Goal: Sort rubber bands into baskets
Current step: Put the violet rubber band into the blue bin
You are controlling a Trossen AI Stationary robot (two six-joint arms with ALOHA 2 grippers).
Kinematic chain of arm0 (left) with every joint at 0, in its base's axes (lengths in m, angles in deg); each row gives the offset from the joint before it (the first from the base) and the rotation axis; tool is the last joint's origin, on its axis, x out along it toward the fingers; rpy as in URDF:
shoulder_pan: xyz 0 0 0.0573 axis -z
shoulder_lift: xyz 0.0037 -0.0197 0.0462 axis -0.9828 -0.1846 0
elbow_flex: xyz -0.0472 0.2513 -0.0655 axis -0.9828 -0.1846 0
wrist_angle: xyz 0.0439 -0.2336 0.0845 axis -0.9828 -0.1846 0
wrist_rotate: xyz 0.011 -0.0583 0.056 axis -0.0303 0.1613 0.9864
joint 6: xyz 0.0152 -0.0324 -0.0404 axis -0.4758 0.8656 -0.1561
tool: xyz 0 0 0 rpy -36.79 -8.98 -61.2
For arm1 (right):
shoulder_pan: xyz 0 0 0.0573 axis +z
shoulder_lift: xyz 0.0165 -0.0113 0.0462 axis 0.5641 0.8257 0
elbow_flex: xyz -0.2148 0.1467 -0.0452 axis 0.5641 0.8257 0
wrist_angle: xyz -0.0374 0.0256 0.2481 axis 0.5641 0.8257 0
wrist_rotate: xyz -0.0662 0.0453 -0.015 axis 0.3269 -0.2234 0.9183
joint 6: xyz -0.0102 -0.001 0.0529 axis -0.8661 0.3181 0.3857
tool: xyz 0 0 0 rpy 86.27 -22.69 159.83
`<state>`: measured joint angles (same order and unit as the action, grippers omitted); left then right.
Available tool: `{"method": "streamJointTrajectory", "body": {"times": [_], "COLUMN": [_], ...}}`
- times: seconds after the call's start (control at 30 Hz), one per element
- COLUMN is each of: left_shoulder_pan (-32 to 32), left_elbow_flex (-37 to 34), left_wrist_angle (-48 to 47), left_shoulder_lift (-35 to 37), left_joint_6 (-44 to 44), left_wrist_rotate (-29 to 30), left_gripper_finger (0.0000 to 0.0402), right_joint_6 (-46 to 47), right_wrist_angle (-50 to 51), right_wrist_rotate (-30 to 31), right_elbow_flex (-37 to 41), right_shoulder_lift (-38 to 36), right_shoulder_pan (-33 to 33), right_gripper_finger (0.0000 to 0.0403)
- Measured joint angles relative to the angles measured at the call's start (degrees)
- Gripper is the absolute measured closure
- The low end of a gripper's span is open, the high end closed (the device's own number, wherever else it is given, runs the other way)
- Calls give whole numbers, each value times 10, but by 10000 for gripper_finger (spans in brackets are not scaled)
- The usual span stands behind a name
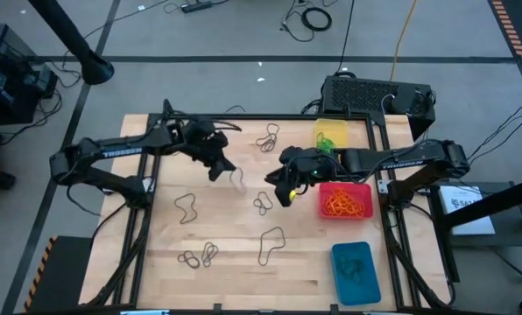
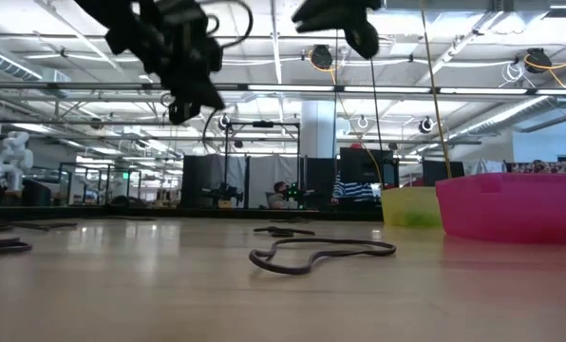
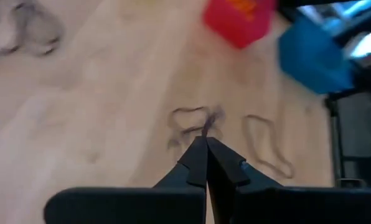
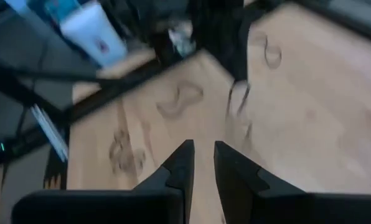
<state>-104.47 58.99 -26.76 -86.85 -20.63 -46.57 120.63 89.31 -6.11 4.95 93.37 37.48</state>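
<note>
Left tool [image 3: 205, 144] pinched fully closed above tabletop [image 1: 235, 254]; grip on rubber band unclear. Right tool [image 4: 201, 152] slightly parted, empty, near red basket [image 1: 359, 210].

We see a table [image 1: 243, 262] of pale wood, its planks smooth with a light sheen that reflects the room in the low view. The red basket [image 1: 346, 200] at centre right of the high view looks like smooth, slightly glossy plastic, as do the blue basket [image 1: 356, 272] at lower right and the yellow basket [image 1: 331, 134] above the red one. The dark rubber bands [image 1: 271, 244] lie as thin, matt, floppy loops on the wood. Both arms and the left gripper [image 3: 206, 146] have a matt black finish, seemingly hard plastic. The floor [image 1: 243, 31] along the top is grey and dull.
</note>
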Motion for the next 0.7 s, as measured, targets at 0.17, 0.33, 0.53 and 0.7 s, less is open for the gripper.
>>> {"method": "streamJointTrajectory", "body": {"times": [0.17,0.33,0.53,0.7], "left_shoulder_pan": [67,125,169,182], "left_elbow_flex": [0,0,0,0], "left_wrist_angle": [63,131,170,166], "left_shoulder_lift": [15,14,14,14], "left_joint_6": [58,95,105,105], "left_wrist_rotate": [2,3,11,19], "left_gripper_finger": [401,401,401,401], "right_joint_6": [-9,-2,24,50], "right_wrist_angle": [-91,-131,-145,-149], "right_wrist_rotate": [9,-3,-10,-10], "right_elbow_flex": [-1,0,0,0], "right_shoulder_lift": [14,41,74,95], "right_shoulder_pan": [-1,3,16,25], "right_gripper_finger": [337,291,195,131]}}
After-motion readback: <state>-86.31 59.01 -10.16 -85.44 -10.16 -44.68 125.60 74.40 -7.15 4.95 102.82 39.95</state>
